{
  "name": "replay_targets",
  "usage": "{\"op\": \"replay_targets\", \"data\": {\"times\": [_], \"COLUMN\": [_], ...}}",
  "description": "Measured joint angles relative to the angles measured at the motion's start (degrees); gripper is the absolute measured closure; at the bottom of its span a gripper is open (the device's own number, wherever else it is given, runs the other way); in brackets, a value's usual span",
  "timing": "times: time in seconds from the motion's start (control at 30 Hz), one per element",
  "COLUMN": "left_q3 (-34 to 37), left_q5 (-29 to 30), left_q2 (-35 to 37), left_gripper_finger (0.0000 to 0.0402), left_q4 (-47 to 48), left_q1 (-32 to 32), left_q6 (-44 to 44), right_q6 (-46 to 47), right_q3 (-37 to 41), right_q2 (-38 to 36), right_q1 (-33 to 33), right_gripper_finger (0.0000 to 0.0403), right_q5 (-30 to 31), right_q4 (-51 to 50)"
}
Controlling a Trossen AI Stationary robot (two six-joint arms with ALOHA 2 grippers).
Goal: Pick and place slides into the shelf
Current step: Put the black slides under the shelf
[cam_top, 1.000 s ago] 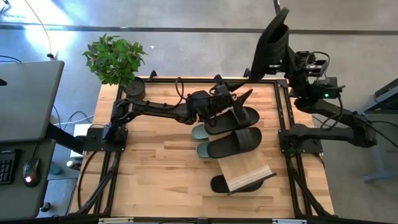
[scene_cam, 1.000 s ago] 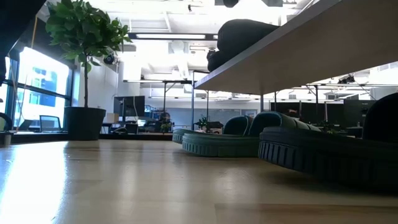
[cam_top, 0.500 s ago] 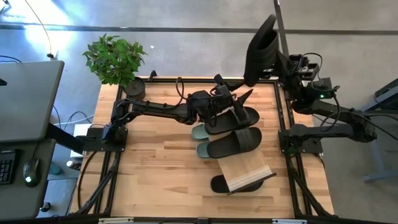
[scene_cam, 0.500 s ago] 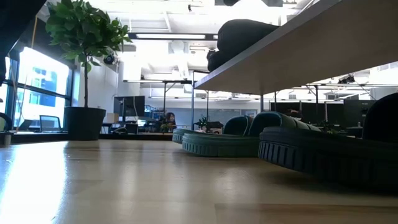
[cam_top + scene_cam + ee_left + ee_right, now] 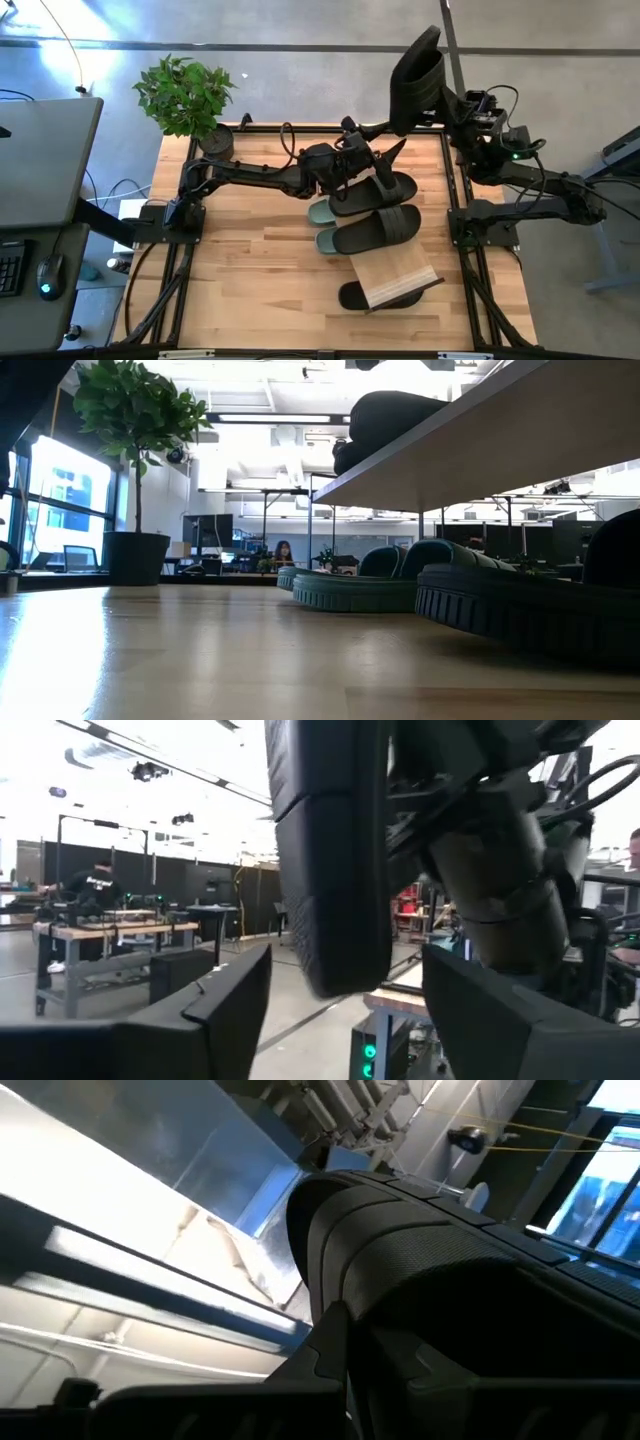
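Holding a black slide (image 5: 417, 78) upright above the bench's (image 5: 250, 260) far right corner, the right gripper (image 5: 447, 100) keeps its fingers pinched on it. The left gripper (image 5: 378, 152), fingers spread, hovers over two more black slides (image 5: 375, 210). The shelf (image 5: 395, 272) carries those two slides on top.

My shelf (image 5: 397, 275) sits near the table's front with its light wood top sloping, and a black slide (image 5: 352, 296) pokes out from under it. Two more black slides (image 5: 375, 229) lie side by side on top of its back part, with two green slides (image 5: 326, 241) peeking out beside them. I hold one black slide (image 5: 415, 77) up high, standing on end past the back edge.
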State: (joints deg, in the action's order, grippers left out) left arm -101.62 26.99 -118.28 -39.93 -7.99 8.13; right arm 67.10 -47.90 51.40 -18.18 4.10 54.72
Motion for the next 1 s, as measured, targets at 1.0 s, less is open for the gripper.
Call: {"op": "replay_targets", "data": {"times": [1.0], "left_q3": [0.00], "left_q5": [-0.60], "left_q2": [0.00], "left_gripper_finger": [0.0238], "left_q4": [1.06], "left_q1": [-2.19], "left_q6": [-6.51], "right_q6": [-4.16], "right_q3": [0.02], "right_q2": [3.78], "right_q1": [4.10], "right_gripper_finger": [0.0403], "right_q5": [0.82], "right_q4": [2.56]}}
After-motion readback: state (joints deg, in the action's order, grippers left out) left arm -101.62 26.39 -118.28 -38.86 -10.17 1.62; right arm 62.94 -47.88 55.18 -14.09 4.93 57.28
